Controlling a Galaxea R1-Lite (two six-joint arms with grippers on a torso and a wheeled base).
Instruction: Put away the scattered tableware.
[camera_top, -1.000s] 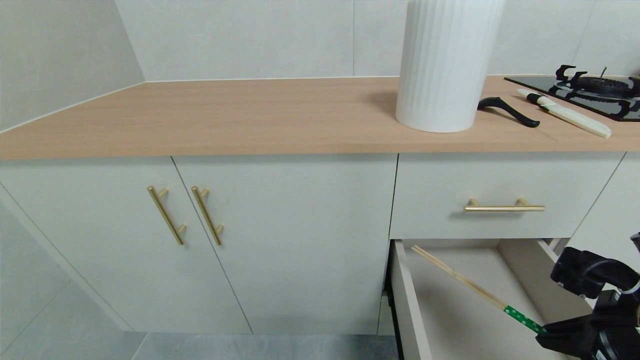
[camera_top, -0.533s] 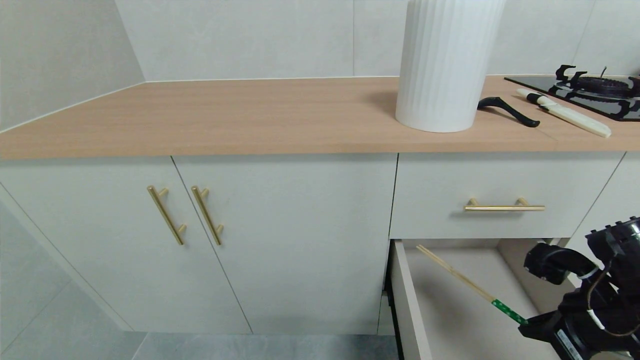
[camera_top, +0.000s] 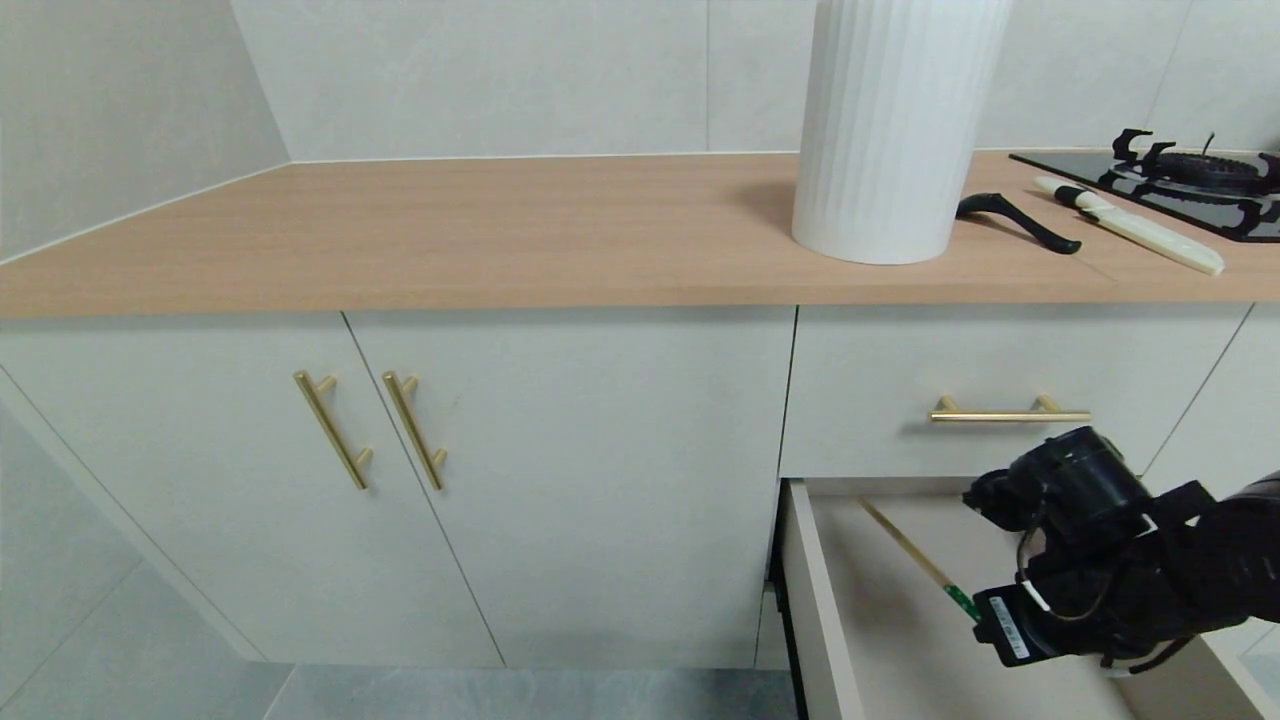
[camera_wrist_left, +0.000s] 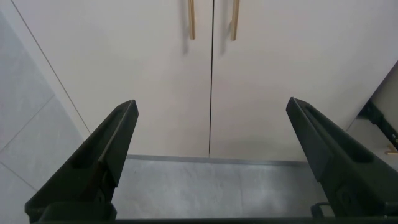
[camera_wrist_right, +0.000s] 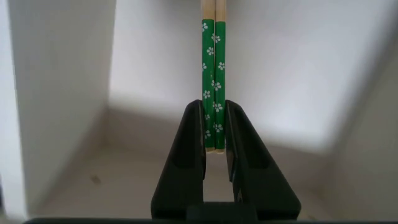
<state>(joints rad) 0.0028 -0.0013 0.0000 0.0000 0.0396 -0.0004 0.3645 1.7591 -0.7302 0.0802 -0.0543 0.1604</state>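
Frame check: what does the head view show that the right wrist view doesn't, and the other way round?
Head view: the countertop with the white ribbed container, knife and stove, plus the cabinet doors. Right wrist view: the flower print on the green ends of the chopsticks, clamped in the right gripper. Shared: the chopsticks, right gripper and open drawer.

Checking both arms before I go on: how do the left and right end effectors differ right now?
The black left end effector is open and empty; the black right end effector is shut on wooden chopsticks with green flowered ends. The left faces the white cabinet doors; the right hangs over the open white drawer. Both are black.
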